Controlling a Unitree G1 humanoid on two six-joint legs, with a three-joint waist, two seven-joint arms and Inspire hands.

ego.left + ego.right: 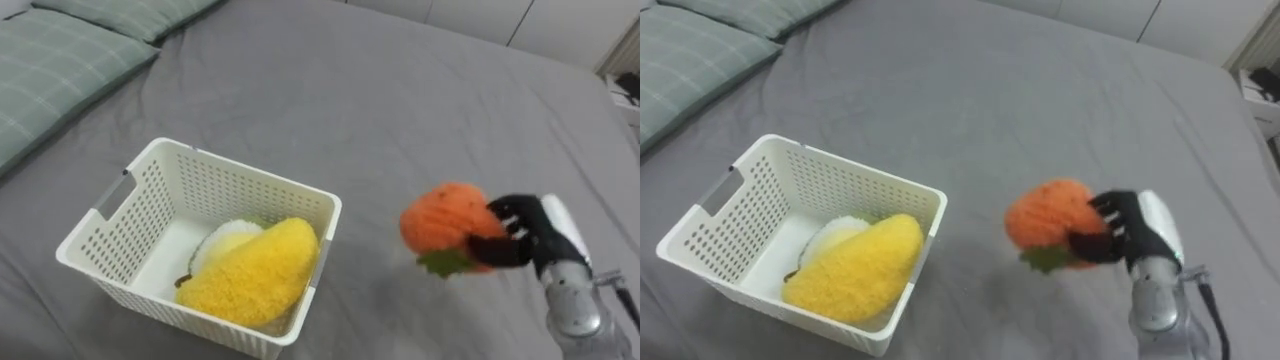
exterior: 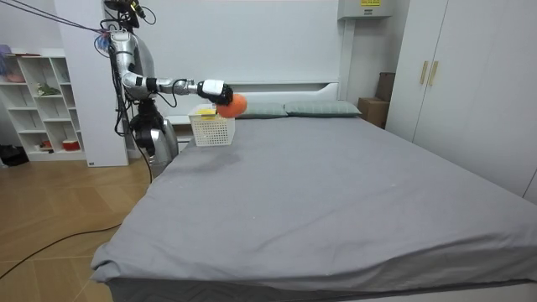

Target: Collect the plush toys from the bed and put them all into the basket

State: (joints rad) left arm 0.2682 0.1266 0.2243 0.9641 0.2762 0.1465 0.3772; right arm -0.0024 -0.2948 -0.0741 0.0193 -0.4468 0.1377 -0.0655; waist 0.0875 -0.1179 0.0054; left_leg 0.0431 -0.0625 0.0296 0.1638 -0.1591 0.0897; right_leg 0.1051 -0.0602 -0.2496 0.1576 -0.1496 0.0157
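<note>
**One orange toy in hand, basket to its left**

I have the right hand point(image 1: 530, 235) with its fingers point(image 1: 505, 210) curled round the orange toy point(image 1: 447, 222), held above the grey bed point(image 1: 380, 90). The white basket point(image 1: 250, 175), with a yellow toy point(image 1: 255, 275) inside, sits to the left, apart from it. I judge the carry must go leftward over the basket's right wall.

A home bedroom: a wide grey bed point(image 2: 336, 193), green pillows point(image 1: 60, 60), white wardrobe point(image 2: 470, 75) and open shelves point(image 2: 38, 109).
</note>
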